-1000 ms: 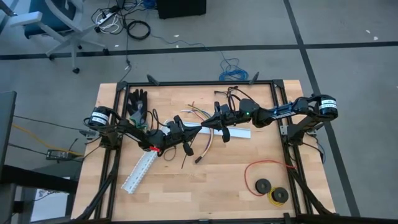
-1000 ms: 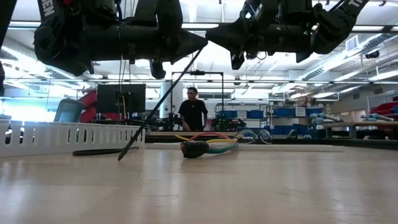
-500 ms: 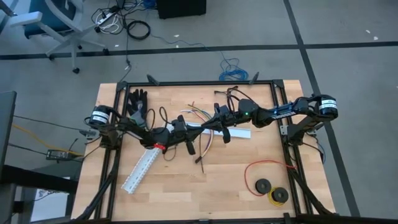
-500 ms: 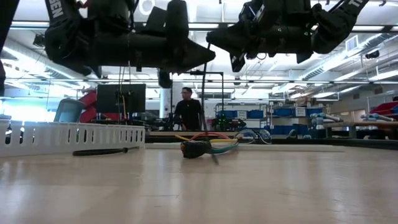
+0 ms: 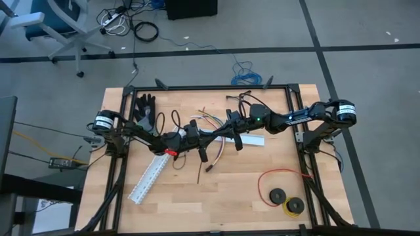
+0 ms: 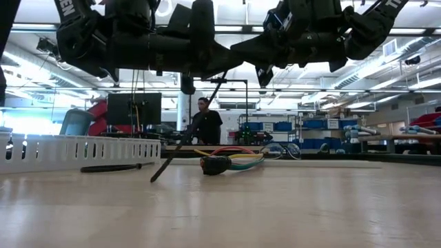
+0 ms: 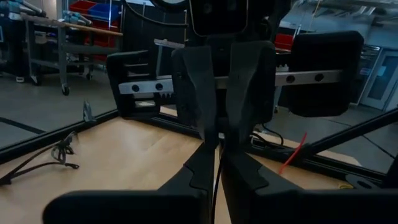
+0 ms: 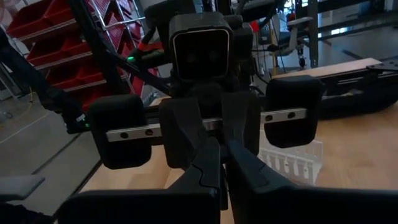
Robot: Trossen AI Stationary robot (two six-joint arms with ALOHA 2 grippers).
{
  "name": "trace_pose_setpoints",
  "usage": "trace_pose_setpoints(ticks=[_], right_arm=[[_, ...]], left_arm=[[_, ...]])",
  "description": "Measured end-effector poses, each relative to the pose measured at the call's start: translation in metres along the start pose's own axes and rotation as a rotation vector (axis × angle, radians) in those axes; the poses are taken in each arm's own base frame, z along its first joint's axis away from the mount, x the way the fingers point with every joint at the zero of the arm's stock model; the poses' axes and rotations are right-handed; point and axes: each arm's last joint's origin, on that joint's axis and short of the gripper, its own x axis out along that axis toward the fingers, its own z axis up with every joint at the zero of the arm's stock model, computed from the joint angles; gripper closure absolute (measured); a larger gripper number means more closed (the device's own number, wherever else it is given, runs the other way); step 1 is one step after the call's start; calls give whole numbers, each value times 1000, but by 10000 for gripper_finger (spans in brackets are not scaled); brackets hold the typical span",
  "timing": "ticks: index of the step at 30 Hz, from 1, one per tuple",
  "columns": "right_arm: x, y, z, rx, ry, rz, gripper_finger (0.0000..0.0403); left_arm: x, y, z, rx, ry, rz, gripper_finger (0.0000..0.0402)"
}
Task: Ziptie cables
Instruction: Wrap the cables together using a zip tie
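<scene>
Seen from above, the left tool (image 5: 205, 143) has travelled rightward over the last second and now meets the right tool (image 5: 220, 133) nose to nose above the middle of the desk (image 5: 249, 196); each wrist view shows the other arm's fingers closed together, tip against tip; a thin black zip tie (image 6: 180, 149) hangs slanting from where they meet, its lower end back on the wood after lifting briefly; both appear to pinch it, probably a handover; the cables (image 6: 231, 162) lie untouched on the desk just beyond, plug end forward, unbundled; a person (image 6: 204, 124) stands far behind.
</scene>
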Motion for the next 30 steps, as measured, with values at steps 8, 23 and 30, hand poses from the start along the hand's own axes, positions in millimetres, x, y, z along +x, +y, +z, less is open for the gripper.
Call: trace_pose_setpoints(ticks=[8, 23, 30], right_arm=[[0, 0, -1, 3, 10, 4, 399], [-4, -10, -1, 7, 25, -18, 321], [-13, -20, 7, -11, 13, -61, 258]], left_arm=[[2, 1, -1, 37, 28, -22, 396], [0, 3, -4, 19, 45, -13, 400], [-7, 7, -11, -40, 76, -6, 401]])
